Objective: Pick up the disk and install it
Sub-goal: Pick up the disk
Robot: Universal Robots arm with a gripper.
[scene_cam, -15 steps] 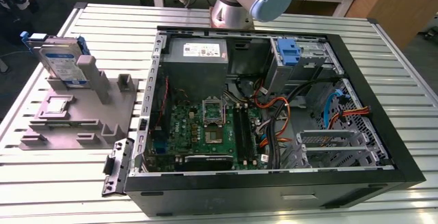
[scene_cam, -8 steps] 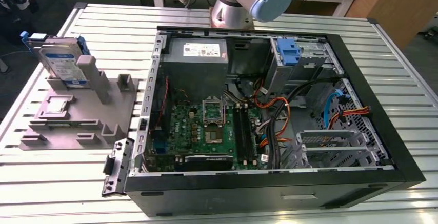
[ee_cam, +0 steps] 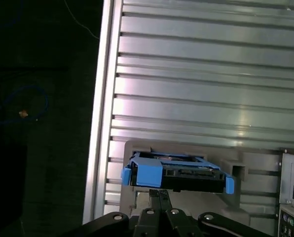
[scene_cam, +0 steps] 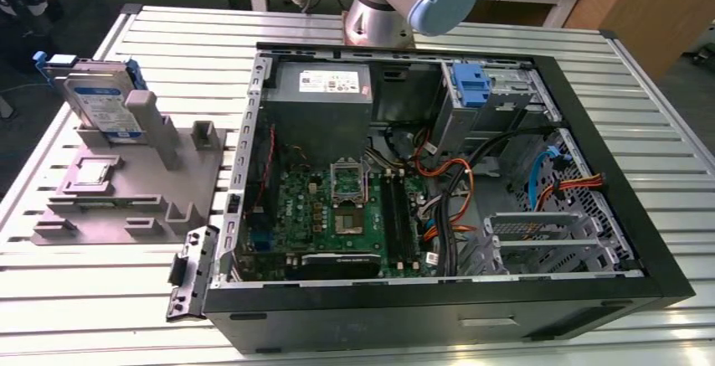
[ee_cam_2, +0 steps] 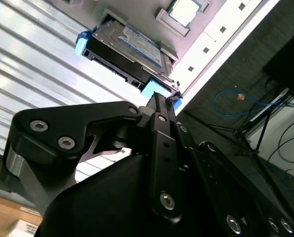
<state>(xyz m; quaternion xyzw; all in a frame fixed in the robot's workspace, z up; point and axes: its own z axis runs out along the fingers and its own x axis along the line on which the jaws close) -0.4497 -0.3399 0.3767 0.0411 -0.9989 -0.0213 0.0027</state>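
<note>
Propped upright in grey plastic stand (scene_cam: pixel 146 198), edge exposed for grasping: blue-framed silver-grey metal disk (scene_cam: pixel 99 102). Near: black gripper (ee_cam: pixel 159 193), pinched together, empty.

disk (scene_cam: pixel 96 102) on stand (scene_cam: pixel 112 192) | stand: exterior view's left of case (scene_cam: pixel 447 311)

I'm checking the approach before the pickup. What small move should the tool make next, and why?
Probably ease the tool straight toward the disk. In both wrist views it points at the disk's blue carrier, while the exterior view shows the disk standing untouched in its grey stand, so a gap is left to close.
</note>
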